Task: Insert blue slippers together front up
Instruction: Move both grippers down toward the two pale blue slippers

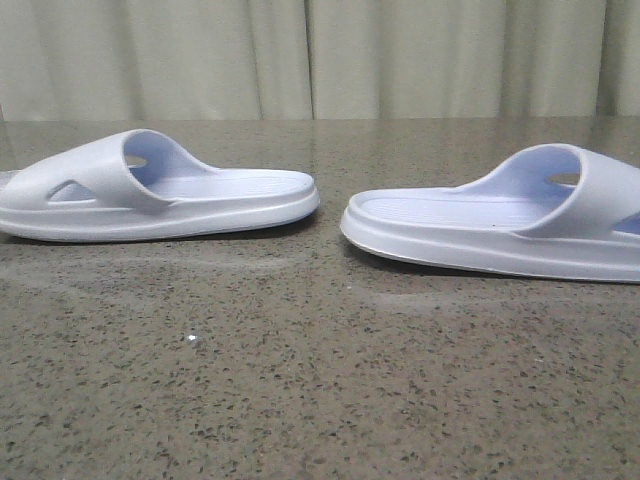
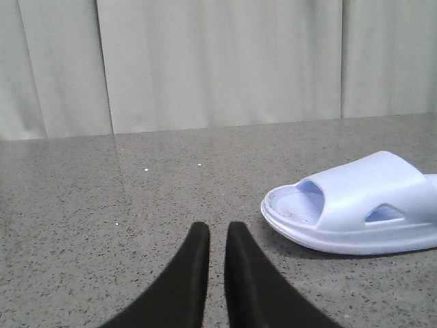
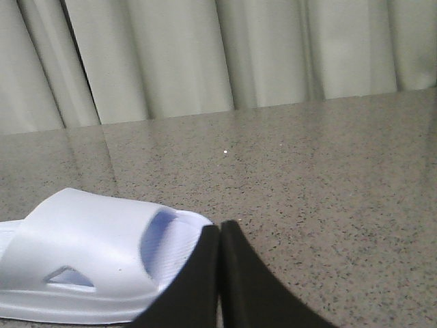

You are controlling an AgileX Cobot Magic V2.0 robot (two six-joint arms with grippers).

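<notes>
So, front view: two blue slippers lie flat, soles down, on a speckled grey-brown table (image 1: 300, 380), side-on to the cam, w/ a pale curtain (image 1: 320, 55) behind. The left slipper (image 1: 150, 190) sits at the left, strap toward the left edge and its long open end pointing to the table's middle; the right slipper (image 1: 500, 225) sits at the right, strap toward the right edge, partly cut off by the frame, long open end also pointing to the middle. The two facing ends are near each other but apart, a strip of bare table between them. Neither arm shows in the front view. In the left wrist view the left gripper (image 2: 217, 236) has its black fingers (image 2: 194, 273) nearly together, a thin gap between the tips, nothing in them; a slipper (image 2: 355, 205) lies off to one side, not touching. In the right wrist view the right gripper (image 3: 220, 232) is closed tip to tip, holding nothing; the other slipper (image 3: 89, 266) lies just beside the fingers, partly behind one, and contact is prob. none, but hard to tell from this angle.
</notes>
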